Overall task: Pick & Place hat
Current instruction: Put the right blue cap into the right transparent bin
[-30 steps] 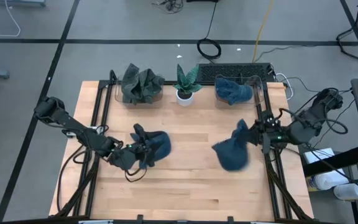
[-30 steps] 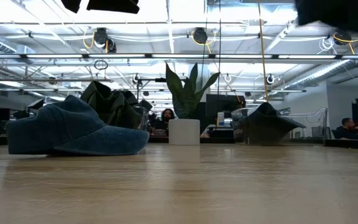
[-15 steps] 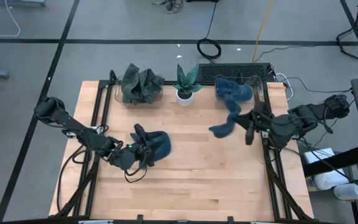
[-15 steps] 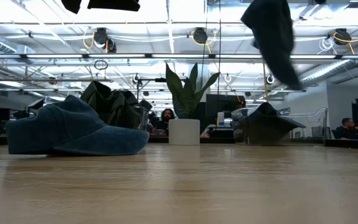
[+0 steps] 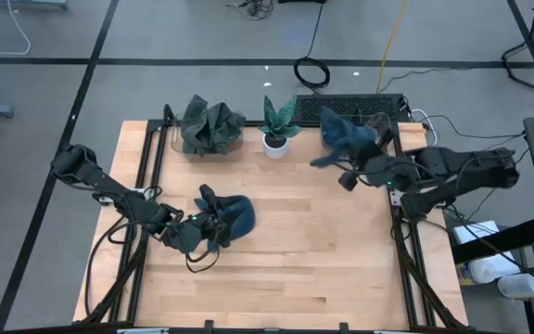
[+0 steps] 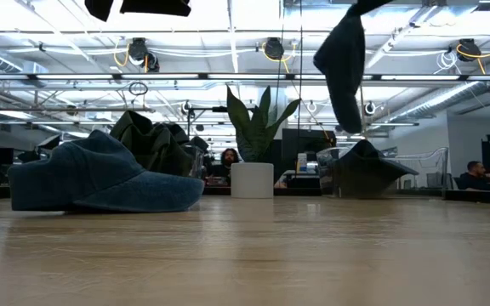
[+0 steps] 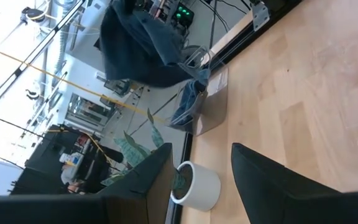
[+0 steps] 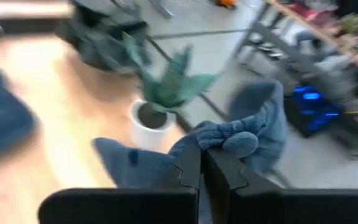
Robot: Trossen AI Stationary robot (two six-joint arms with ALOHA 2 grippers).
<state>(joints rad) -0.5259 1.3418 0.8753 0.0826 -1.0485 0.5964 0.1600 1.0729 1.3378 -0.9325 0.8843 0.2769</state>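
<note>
While the wooden table (image 5: 276, 278) carries one blue hat (image 5: 235, 216) flat on its left half, the hat in transit (image 5: 339, 148) hangs off the surface altogether, pinched in my right gripper (image 5: 352, 173) near the far right of the table. In the right wrist view my two fingers are pressed together on a fold of its fabric, and the rest of the hat droops below them. The low view confirms the cloth (image 6: 340, 64) hanging limp, long axis roughly vertical, well above the boards.

The relation that governs the coming move: the clear bin (image 5: 358, 128) at the back right, already holding blue hats, lies just beyond my right gripper toward the table's far edge. I judge the hanging hat to sit at or just short of the bin's near rim, so a release would need the hat fully over the opening first.

My left gripper (image 5: 200, 232) hovers well above the flat hat, fingers spread in its wrist view; it is far from the bin. The potted plant (image 5: 276, 125) stands just to the bin's left.
</note>
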